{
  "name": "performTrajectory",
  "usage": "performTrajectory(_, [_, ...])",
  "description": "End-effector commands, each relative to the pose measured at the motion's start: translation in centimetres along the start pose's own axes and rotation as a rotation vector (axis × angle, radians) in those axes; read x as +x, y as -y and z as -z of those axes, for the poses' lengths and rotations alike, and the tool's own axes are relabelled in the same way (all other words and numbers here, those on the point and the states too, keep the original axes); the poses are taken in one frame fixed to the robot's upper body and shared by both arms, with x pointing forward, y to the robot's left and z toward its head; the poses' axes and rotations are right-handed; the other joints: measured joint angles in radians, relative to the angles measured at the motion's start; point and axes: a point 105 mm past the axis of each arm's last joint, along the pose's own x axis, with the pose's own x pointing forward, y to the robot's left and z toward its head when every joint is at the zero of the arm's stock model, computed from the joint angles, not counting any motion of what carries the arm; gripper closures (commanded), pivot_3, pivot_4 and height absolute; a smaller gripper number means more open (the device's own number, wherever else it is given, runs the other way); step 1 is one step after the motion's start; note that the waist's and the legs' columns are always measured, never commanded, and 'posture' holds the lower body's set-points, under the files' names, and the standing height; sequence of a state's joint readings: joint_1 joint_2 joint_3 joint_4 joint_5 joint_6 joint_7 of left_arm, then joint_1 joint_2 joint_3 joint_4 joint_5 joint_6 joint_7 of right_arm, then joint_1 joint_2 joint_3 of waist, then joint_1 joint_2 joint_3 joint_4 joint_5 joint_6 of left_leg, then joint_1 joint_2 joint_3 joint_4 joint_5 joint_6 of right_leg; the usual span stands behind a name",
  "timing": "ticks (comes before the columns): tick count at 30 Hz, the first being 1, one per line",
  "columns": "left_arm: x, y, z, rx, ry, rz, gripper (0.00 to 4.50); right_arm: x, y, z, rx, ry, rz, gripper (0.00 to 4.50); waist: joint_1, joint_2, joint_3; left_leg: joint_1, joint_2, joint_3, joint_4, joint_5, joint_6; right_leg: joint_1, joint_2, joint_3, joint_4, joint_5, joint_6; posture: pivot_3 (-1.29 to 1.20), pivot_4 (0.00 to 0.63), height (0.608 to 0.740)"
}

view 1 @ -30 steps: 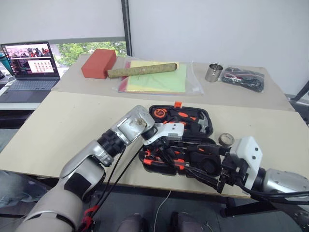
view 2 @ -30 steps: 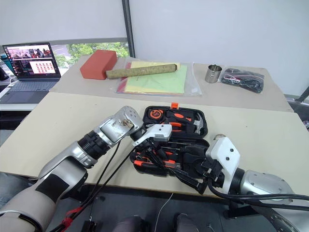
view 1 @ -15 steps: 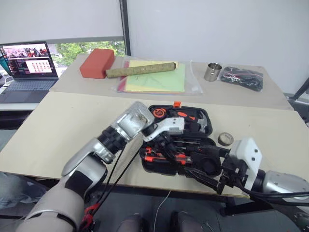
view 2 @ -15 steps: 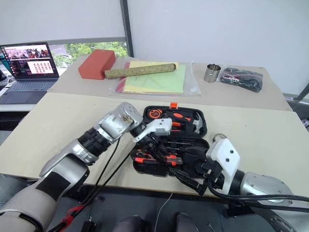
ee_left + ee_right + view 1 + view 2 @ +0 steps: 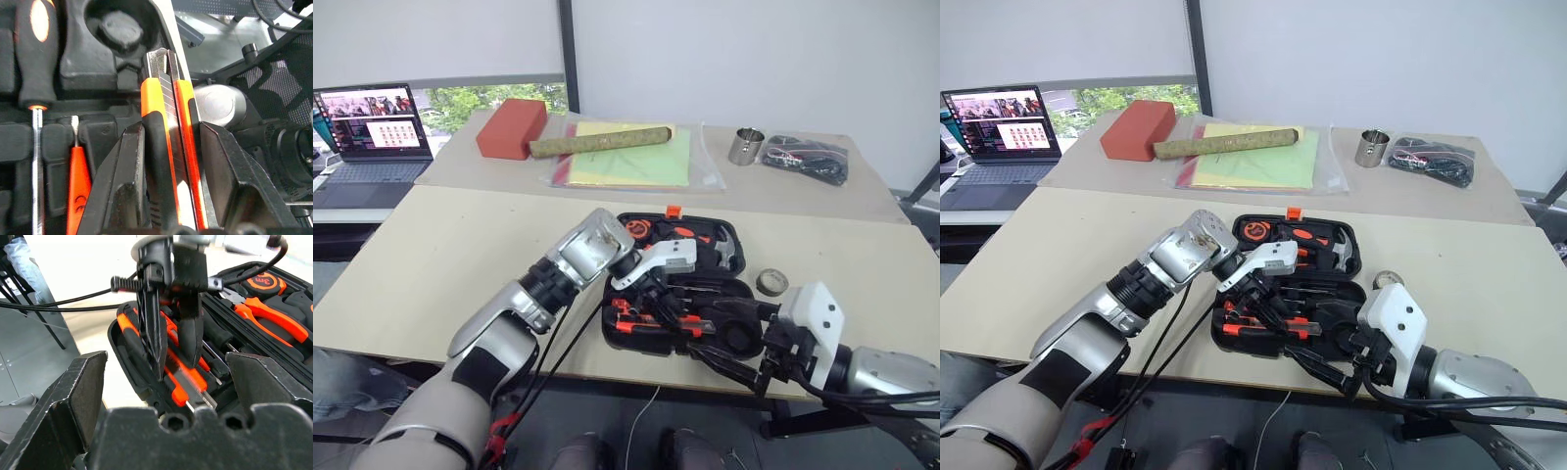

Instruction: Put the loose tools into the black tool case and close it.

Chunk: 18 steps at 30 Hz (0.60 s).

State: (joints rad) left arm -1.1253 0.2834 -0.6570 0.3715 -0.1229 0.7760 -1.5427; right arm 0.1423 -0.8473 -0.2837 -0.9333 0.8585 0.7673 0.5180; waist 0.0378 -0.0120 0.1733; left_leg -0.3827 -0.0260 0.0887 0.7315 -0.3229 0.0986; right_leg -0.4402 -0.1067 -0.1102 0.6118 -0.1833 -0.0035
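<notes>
The black tool case (image 5: 677,284) is lying open on the table (image 5: 440,255). Over its near half, the utility knife (image 5: 168,142) is clamped by the left gripper (image 5: 171,161). The right gripper (image 5: 166,377), jaws spread and empty, is held just beside the case's near edge.

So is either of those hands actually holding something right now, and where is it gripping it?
Yes. The left gripper pinches the utility knife across its orange-and-black handle, over the open tool case. The right gripper is open, holding nothing.

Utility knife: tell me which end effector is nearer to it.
Left. The left end effector is shut on the utility knife, over the black tool case. The right end effector stands open just beside the case's near edge, apart from the knife.
</notes>
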Motion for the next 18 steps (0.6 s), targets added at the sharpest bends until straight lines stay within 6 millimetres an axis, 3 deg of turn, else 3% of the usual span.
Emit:
performTrajectory(1, [0.1, 0.1, -0.3, 0.024, 0.004, 0.007, 2.06, -0.3, 0.0, -0.7, -0.032, 0.024, 0.018, 0.0, 0.001, 0.0, 0.0, 0.0, 0.0, 0.0, 0.0, 0.0, 0.0, 0.0, 0.0, 0.0, 0.0, 0.0, 0.0, 0.0, 0.15, 0.74])
performTrajectory(5, [-1.0, 0.2, -1.4, 0.02, 0.091, 0.004, 0.55, -0.3, 0.2, -0.7, -0.03, 0.024, 0.023, 0.0, 0.0, 0.0, 0.0, 0.0, 0.0, 0.0, 0.0, 0.0, 0.0, 0.0, 0.0, 0.0, 0.0, 0.0, 0.0, 0.0, 0.15, 0.74])
performTrajectory(6, [-2.2, 0.6, -2.0, 0.033, 0.143, 0.013, 0.2, -0.3, 0.2, -0.7, -0.029, 0.024, 0.024, 0.0, 0.0, 0.0, 0.0, 0.0, 0.0, 0.0, 0.0, 0.0, 0.0, 0.0, 0.0, 0.0, 0.0, 0.0, 0.0, 0.0, 0.15, 0.74])
performTrajectory(11, [-5.7, 1.3, -1.9, 0.069, 0.254, -0.015, 0.06, -0.3, 0.3, -0.5, -0.026, 0.022, 0.028, 0.0, -0.007, 0.0, 0.0, 0.002, 0.001, 0.0, 0.0, 0.0, 0.0, 0.0, 0.0, 0.001, 0.0, 0.0, -0.001, 0.0, 0.15, 0.74])
performTrajectory(14, [-7.0, 1.0, 0.5, 0.154, 0.227, -0.084, 0.87, -0.4, 0.3, -0.5, -0.025, 0.021, 0.028, 0.0, -0.012, 0.002, -0.001, 0.004, 0.001, 0.0, 0.0, 0.0, -0.001, 0.002, 0.0, 0.001, 0.0, 0.0, -0.001, 0.0, 0.15, 0.74])
performTrajectory(18, [-7.6, 1.3, 3.2, 0.191, 0.185, -0.109, 2.29, -0.4, 0.3, -0.4, -0.024, 0.016, 0.023, 0.0, -0.016, 0.001, -0.001, 0.006, 0.001, 0.001, -0.001, 0.0, -0.001, 0.003, -0.002, 0.002, 0.0, 0.0, -0.001, 0.0, 0.15, 0.74])
